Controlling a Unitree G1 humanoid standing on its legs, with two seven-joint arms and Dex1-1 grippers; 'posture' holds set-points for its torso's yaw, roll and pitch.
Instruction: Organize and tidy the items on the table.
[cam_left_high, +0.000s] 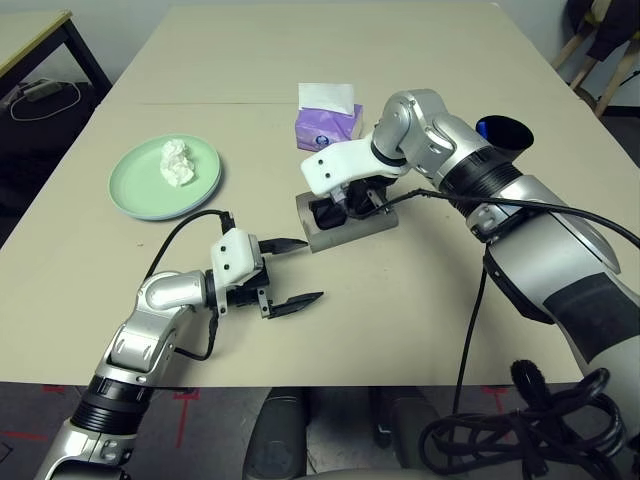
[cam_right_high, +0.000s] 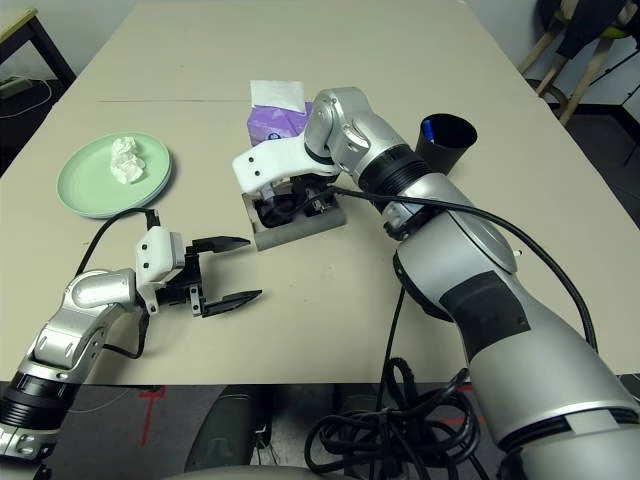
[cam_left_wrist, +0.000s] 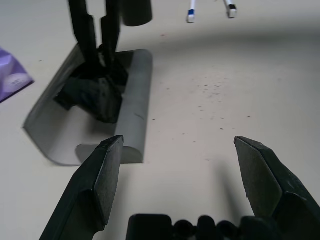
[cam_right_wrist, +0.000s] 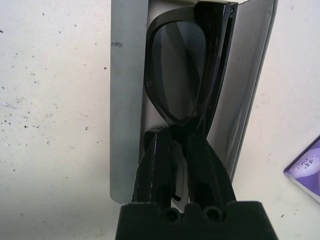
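A grey glasses case lies open in the middle of the table, and black sunglasses rest inside it. My right gripper reaches down into the case, shut on the sunglasses near their bridge. My left gripper hovers open just in front and to the left of the case, nothing between its fingers. A crumpled white tissue wad sits on the pale green plate at the left. To the right, behind my right forearm, stands a black cup with a blue pen in it.
A purple tissue box stands just behind the case. A smaller black-framed desk is beyond the table's far left corner, and chair legs show at the far right. My right arm's cable hangs over the table's front edge.
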